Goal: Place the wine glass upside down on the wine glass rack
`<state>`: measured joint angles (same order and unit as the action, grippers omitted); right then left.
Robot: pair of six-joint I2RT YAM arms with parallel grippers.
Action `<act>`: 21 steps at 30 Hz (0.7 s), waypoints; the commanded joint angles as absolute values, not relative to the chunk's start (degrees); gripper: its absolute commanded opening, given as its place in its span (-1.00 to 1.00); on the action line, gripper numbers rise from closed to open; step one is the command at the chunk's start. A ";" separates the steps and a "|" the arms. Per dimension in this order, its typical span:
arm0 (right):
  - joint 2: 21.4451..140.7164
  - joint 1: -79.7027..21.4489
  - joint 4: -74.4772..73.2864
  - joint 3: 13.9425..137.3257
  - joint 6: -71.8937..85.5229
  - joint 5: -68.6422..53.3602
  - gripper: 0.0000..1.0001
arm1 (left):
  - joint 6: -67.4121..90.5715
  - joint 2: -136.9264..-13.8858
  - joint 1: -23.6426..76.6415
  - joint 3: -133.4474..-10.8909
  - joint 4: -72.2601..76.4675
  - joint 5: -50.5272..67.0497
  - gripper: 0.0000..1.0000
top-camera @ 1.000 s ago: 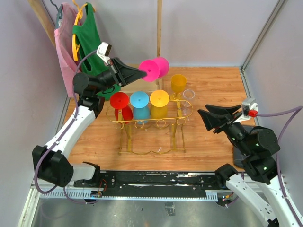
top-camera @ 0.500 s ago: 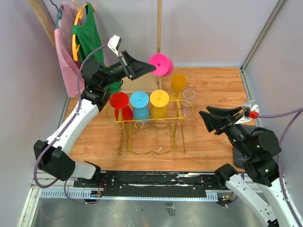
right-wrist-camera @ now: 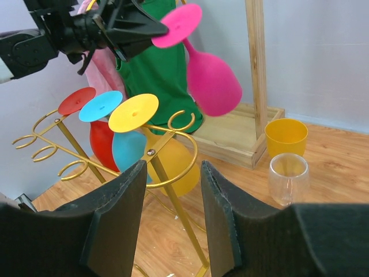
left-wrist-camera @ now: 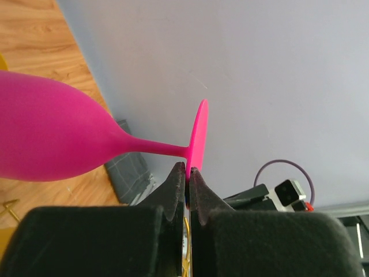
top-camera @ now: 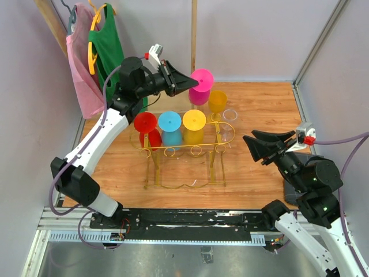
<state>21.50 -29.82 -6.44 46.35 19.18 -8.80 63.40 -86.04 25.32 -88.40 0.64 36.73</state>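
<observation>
Left end effector (top-camera: 192,85) pinches the pink wine glass (top-camera: 202,88) by its foot.

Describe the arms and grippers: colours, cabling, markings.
White shells, black joints on the left arm and right arm. Purple cable along each. Black wedge-shaped fingers on the left gripper and right gripper. White wrist camera with red tab.

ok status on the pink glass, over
Left fingers shut on pink wine glass foot, bowl tilted down, up behind the wine glass rack. Right fingers open, empty. Three hung glasses fill the rack's left; right end free.
</observation>
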 commanded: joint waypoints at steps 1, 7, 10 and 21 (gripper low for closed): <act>20.31 -29.26 -6.68 47.67 19.20 -7.59 -0.12 | 65.75 -86.91 26.22 -90.17 -1.49 37.77 -1.00; 20.25 -29.25 -6.07 46.86 19.61 -7.71 -0.13 | 68.01 -88.10 26.54 -92.13 -3.08 39.18 -1.00; 19.97 -29.27 -6.08 46.60 19.77 -7.66 -0.13 | 68.47 -88.24 26.83 -92.90 -4.39 38.87 -0.99; 18.01 -29.27 -6.24 45.75 19.62 -6.52 -0.13 | 71.19 -87.94 30.56 -92.91 -4.84 36.29 -0.99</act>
<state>19.09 -29.82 -6.90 46.33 19.46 -7.60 69.80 -88.51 28.82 -91.20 -5.56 36.95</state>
